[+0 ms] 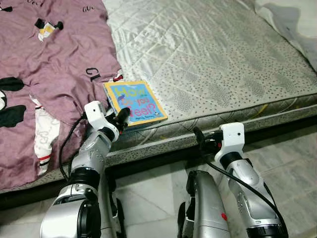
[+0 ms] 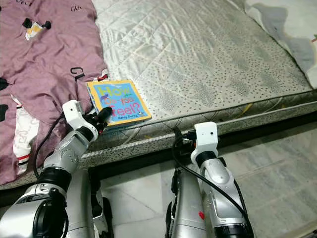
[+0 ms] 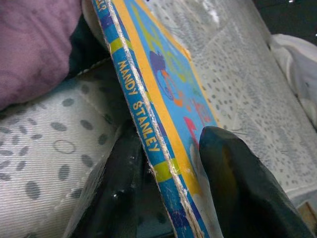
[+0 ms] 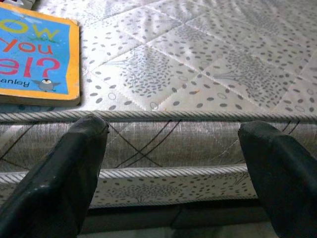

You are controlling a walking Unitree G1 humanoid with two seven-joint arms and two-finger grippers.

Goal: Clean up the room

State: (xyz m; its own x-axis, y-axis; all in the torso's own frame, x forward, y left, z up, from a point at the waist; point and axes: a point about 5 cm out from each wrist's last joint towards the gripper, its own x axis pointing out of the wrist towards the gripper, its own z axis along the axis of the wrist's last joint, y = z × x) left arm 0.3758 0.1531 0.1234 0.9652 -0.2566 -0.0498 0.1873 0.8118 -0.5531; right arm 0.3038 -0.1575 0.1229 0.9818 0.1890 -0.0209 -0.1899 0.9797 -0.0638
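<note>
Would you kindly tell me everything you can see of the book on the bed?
The book is a thin board book with a blue cover, orange border, colourful title letters and a striped spine reading "Mandy Stanley", scuffed along its edges. It sits closed, cover up, near the mattress edge beside the purple blanket. The left gripper has its fingers on either side of the near corner.

I see a quilted grey mattress [image 1: 213, 59] with a mauve blanket [image 1: 54, 64] across its left, above pale floor tiles [image 1: 292, 163].
</note>
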